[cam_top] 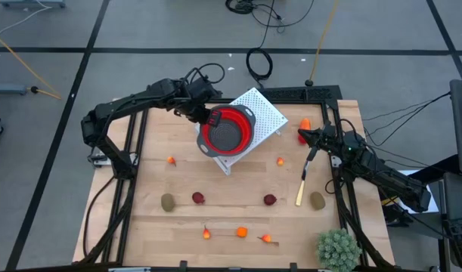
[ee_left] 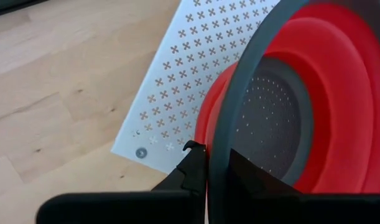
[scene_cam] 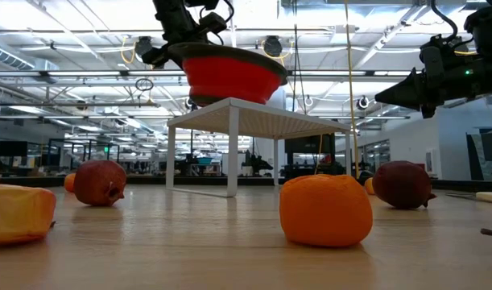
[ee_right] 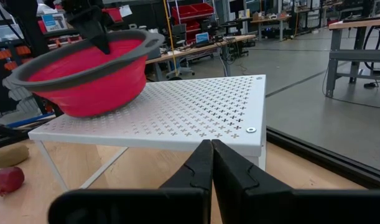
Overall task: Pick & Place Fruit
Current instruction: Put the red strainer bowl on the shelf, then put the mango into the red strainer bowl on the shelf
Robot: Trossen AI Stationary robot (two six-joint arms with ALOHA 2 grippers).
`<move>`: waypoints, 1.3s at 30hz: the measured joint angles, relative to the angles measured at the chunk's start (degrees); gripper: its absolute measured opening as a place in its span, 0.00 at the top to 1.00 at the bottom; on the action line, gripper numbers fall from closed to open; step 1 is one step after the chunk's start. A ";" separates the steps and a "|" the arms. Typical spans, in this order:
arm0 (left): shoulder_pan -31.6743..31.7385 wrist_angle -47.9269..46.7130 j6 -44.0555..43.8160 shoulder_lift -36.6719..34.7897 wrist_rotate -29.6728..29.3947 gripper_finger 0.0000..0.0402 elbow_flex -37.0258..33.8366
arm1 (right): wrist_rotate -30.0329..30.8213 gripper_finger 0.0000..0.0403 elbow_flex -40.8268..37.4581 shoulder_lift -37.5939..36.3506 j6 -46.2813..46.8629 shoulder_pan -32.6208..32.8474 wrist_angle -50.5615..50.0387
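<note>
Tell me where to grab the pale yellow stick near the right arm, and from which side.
Grip the pale yellow stick at mid-length, from straight above, fingers across its width. It lies flat on the table, long and thin; the right tool sits nearest, shut and empty.

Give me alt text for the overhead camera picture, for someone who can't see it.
Seen from above, the left gripper holds the rim of a red collapsible colander with a grey rim over a white perforated metal stand on a wooden table. The right gripper, shut and empty, hovers beside the stand. Small toy fruit pieces lie scattered across the table.
</note>
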 joint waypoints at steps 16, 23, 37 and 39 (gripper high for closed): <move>0.00 -1.05 1.15 0.00 -1.93 0.61 0.00 | 0.00 1.00 0.00 -0.01 0.00 0.00 0.00; 0.15 -1.03 1.44 -0.02 -1.92 0.50 0.00 | 0.01 1.00 0.00 0.00 0.00 0.00 0.00; 2.54 -1.02 3.43 -0.70 -2.99 0.45 0.00 | -0.01 1.00 0.00 -0.01 0.00 0.00 -0.02; 2.91 -0.98 3.52 -1.73 -2.99 0.45 0.02 | -0.01 1.00 0.00 0.00 0.00 -0.01 -0.02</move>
